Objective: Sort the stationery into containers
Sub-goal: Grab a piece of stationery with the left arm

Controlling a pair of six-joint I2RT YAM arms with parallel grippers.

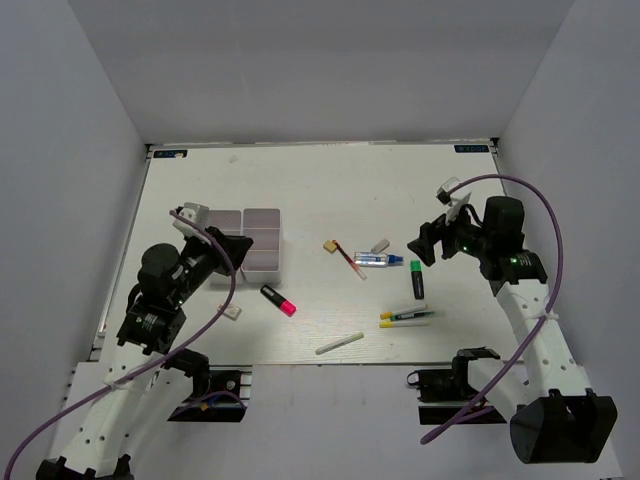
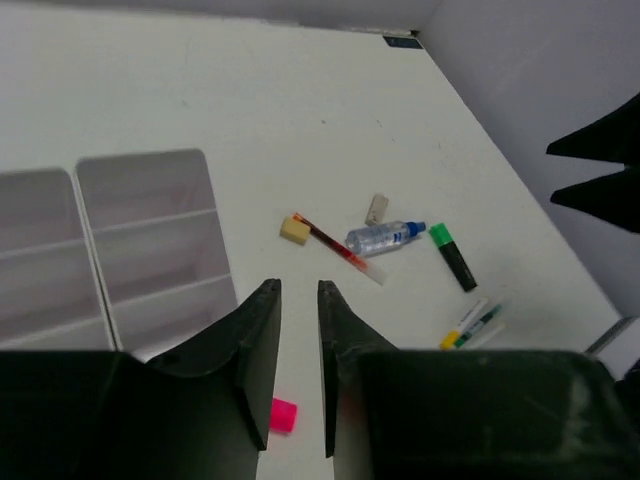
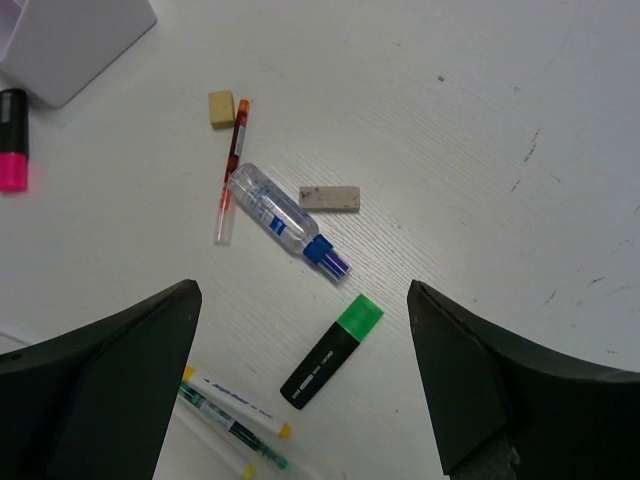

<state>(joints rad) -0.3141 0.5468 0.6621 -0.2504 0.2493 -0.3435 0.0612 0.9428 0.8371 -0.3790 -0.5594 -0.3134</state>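
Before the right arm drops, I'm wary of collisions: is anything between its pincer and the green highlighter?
Nothing visible. The open right pincer hangs over the green highlighter; the tube and the markers lie beside it, apart.

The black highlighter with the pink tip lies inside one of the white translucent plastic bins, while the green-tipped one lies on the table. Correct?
No. The top external view shows the black highlighter with the pink tip on the white table, outside the white translucent plastic bins, not inside one. The green-tipped black highlighter does lie on the table.
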